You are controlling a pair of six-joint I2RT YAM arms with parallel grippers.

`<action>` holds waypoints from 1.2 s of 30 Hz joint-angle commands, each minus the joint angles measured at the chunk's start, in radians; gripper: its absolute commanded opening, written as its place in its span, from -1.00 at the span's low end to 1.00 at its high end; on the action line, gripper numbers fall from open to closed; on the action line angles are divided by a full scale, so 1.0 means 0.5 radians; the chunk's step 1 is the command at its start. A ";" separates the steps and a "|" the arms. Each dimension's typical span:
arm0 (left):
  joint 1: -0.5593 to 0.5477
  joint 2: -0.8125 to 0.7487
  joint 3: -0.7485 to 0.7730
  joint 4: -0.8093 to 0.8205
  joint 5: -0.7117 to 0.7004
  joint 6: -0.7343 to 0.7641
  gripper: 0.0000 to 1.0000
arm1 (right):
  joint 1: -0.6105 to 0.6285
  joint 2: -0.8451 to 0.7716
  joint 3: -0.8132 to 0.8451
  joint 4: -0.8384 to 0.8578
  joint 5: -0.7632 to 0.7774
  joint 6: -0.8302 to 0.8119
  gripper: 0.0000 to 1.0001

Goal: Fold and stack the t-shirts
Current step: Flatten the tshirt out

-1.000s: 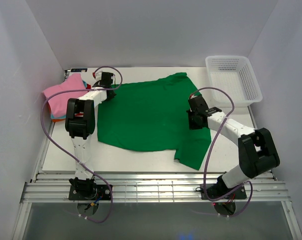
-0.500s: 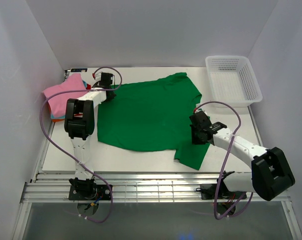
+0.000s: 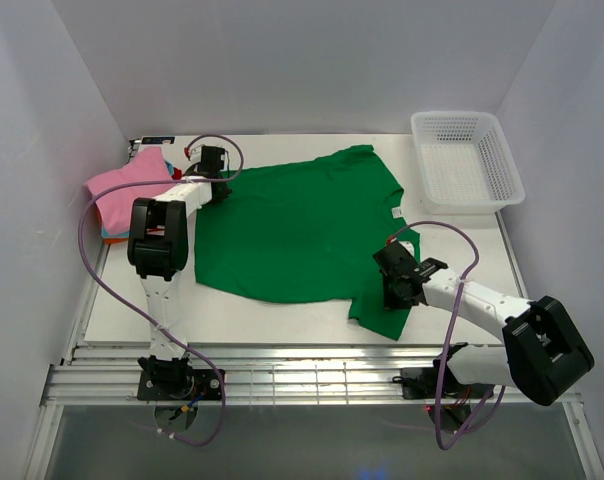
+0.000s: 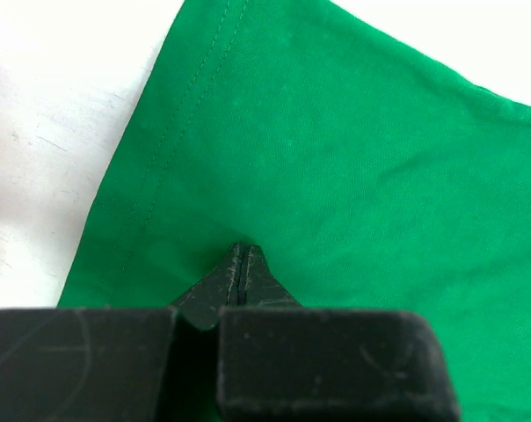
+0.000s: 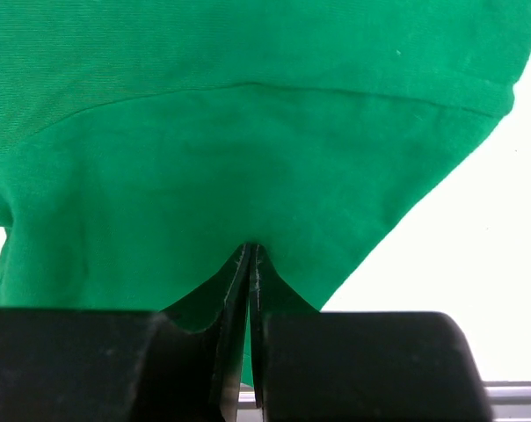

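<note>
The bright green t-shirt (image 3: pixel 302 225) lies spread flat on the white table (image 3: pixel 282 318). My left gripper (image 3: pixel 223 188) is shut, its tips resting on the shirt's far left corner, near a stitched hem in the left wrist view (image 4: pixel 242 251). My right gripper (image 3: pixel 395 291) is shut, its tips pressing on the near right sleeve, close to the sleeve's edge in the right wrist view (image 5: pixel 250 250). No cloth shows raised between either pair of jaws. A pink folded t-shirt (image 3: pixel 122 188) tops a stack at the far left, with teal and orange-red edges (image 3: pixel 108 233) under it.
A white mesh basket (image 3: pixel 467 160) stands at the far right corner. White walls close in on the left, right and back. A metal rail (image 3: pixel 312 380) runs along the near edge, where the arm bases sit.
My right gripper has slid from the shirt's right side toward the near edge, onto the near right sleeve, uncovering the shirt's right edge. The left gripper has not moved.
</note>
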 commanded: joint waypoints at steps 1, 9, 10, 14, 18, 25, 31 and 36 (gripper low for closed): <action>0.000 -0.115 -0.046 -0.068 0.038 -0.002 -1.00 | 0.029 -0.048 -0.023 -0.099 0.091 0.103 -0.84; 0.000 -0.115 -0.052 -0.065 0.023 0.010 -1.00 | 0.048 -0.098 -0.109 -0.209 0.125 0.214 -0.85; 0.000 -0.115 -0.049 -0.068 0.020 0.013 -1.00 | 0.048 -0.098 -0.112 -0.215 0.128 0.223 -0.85; 0.000 -0.118 -0.046 -0.065 0.011 0.025 -1.00 | 0.048 -0.098 -0.094 -0.264 0.180 0.272 -0.85; 0.000 -0.108 -0.040 -0.065 0.008 0.034 -1.00 | 0.048 -0.079 -0.029 -0.356 0.268 0.315 -0.84; 0.015 -0.087 -0.024 -0.068 0.026 0.038 -1.00 | 0.045 0.062 0.152 -0.482 0.444 0.324 -0.85; 0.033 -0.069 -0.006 -0.068 0.048 0.044 -1.00 | 0.042 0.182 0.189 -0.492 0.487 0.309 -0.85; 0.043 -0.050 -0.003 -0.065 0.054 0.041 -1.00 | 0.042 0.191 0.149 -0.452 0.490 0.324 -0.85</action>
